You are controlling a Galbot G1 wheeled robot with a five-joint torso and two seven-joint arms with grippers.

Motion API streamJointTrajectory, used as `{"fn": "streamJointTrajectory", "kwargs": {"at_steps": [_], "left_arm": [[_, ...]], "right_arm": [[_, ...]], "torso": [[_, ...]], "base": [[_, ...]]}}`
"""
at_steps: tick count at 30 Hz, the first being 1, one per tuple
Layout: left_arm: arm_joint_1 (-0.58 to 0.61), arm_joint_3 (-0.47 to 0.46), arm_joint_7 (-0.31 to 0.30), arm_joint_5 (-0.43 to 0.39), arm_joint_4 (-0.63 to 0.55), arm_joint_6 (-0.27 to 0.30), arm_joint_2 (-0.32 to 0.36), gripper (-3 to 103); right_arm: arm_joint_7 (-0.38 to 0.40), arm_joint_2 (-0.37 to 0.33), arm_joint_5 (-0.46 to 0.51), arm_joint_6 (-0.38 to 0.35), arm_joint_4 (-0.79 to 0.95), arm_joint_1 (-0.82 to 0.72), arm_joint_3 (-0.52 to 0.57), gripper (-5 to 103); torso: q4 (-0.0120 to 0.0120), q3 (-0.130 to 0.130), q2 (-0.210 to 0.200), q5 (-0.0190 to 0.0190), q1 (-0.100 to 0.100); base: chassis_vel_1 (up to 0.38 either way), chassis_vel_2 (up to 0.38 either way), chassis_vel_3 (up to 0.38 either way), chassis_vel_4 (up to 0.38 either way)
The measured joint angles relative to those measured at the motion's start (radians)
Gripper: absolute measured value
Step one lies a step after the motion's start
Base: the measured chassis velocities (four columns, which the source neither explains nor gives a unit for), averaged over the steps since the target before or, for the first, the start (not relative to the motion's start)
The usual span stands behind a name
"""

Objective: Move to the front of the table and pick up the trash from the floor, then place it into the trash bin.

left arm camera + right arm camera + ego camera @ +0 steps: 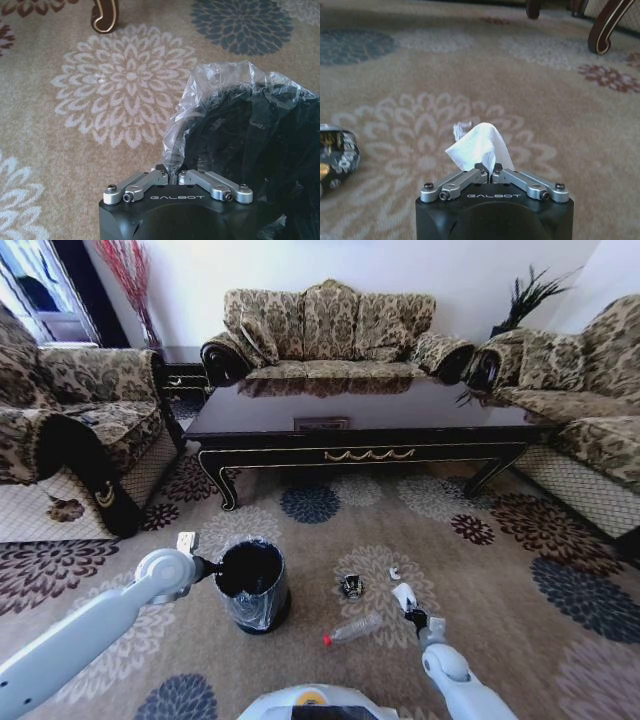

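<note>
**Inventory: litter pickup before the coffee table, paper in hand**

- **Right hand** (492, 172): your right hand is pinched closed on the white paper piece (479, 146), low over the carpet (500, 570). The paper sticks up past the fingertips, so the grip looks to be on one edge only; judge it light and liable to slip.
- **Left hand** (176, 176): closed on the rim of the liner bag (200, 107), at the near-left edge of the trash bin (252, 585). This reads as holding the liner so the mouth stays open and the bin stays put for the drop.
- **Trash bin**: upright on the carpet, left of the litter. Interior dark; you cannot tell what, if anything, lies inside.
- **Clear bottle** (352, 630), red cap: lying on its side on the floor between bin and right hand.
- **Dark-and-silver crushed item** (351, 586): on the floor, just beyond the bottle.
- **Small white scrap** (394, 572): on the floor near the right hand.
- **Coffee table** (360, 415): beyond the litter, facing you squarely.
</note>
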Motion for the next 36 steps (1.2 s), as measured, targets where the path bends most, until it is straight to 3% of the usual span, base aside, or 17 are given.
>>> {"fn": "streamJointTrajectory", "kwargs": {"at_steps": [10,16,21,26,27,29,36], "left_arm": [[-0.118,0.125,0.002,0.004,0.010,0.000,-0.008,4],[-0.226,0.251,-0.001,0.003,0.032,0.000,-0.029,4],[-0.318,0.333,-0.006,-0.015,0.048,0.000,-0.059,4],[-0.453,0.426,-0.046,-0.095,0.061,0.000,-0.119,4],[-0.597,0.554,-0.088,-0.139,0.094,0.000,-0.198,4],[-0.650,0.619,-0.095,-0.153,0.107,0.000,-0.231,4],[-0.718,0.713,-0.113,-0.165,0.132,0.001,-0.310,4]], "right_arm": [[-0.023,-0.054,-0.101,0.078,0.319,-0.101,0.030,0],[0.007,-0.096,-0.064,0.002,0.591,-0.117,-0.041,0],[0.010,-0.129,-0.042,-0.019,0.687,-0.130,-0.060,0],[-0.012,-0.167,-0.039,-0.018,0.751,-0.161,-0.039,0],[-0.026,-0.185,-0.021,-0.025,0.827,-0.188,-0.030,0],[-0.029,-0.185,-0.015,-0.035,0.856,-0.199,-0.040,0],[-0.045,-0.183,-0.022,-0.038,0.881,-0.244,-0.050,0]], "torso": [[-0.0003,0.000,0.000,-0.0003,0.000],[-0.0002,0.000,0.000,-0.0001,0.000],[0.0000,0.000,0.000,-0.0001,0.000],[-0.0006,0.000,0.000,0.0000,0.000],[-0.0007,0.000,0.000,0.0002,0.000],[0.0000,0.000,0.000,0.0001,0.000],[-0.0004,0.000,0.000,0.0001,0.000]], "base": [[0.000,0.000,0.000,0.000],[0.000,0.000,0.000,0.000],[0.000,0.000,0.000,0.000],[0.000,0.000,0.000,0.000],[0.000,0.000,0.000,0.000],[0.000,0.000,0.000,0.000],[0.000,0.000,0.000,0.000]]}}
